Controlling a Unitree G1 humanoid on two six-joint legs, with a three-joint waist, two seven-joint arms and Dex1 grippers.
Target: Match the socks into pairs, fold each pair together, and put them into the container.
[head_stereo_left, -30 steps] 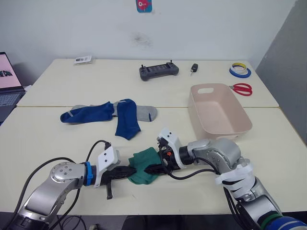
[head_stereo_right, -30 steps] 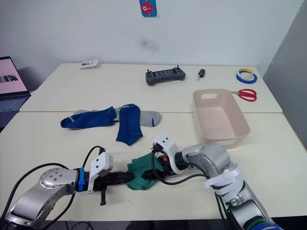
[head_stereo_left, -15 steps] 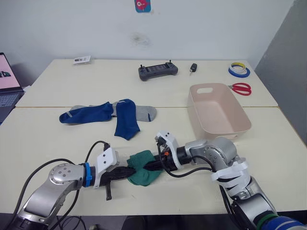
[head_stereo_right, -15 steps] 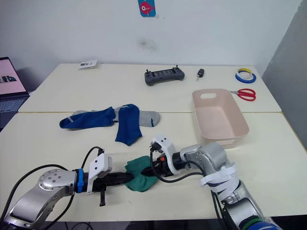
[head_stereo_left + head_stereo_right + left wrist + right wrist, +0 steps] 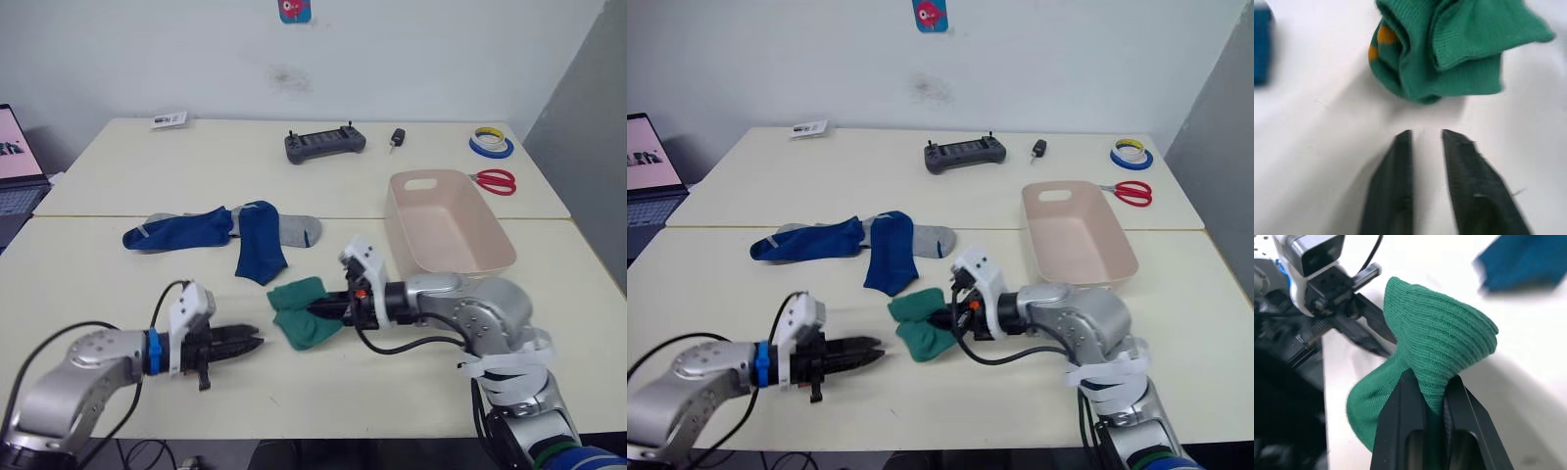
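**Right gripper pinches the green wad; left gripper sits apart from it**

The green pair (image 5: 306,311) is held bundled above the near table (image 5: 88,274), left of the container (image 5: 446,225). The right gripper (image 5: 321,311) has its 2 fingers pinching an edge of the wad. The left gripper (image 5: 250,345) rests just left of the wad without touching it, its fingers (image 5: 1396,186) close together with a narrow gap between them. Farther back, 2 blue socks (image 5: 220,235) lie over a grey sock (image 5: 297,230).
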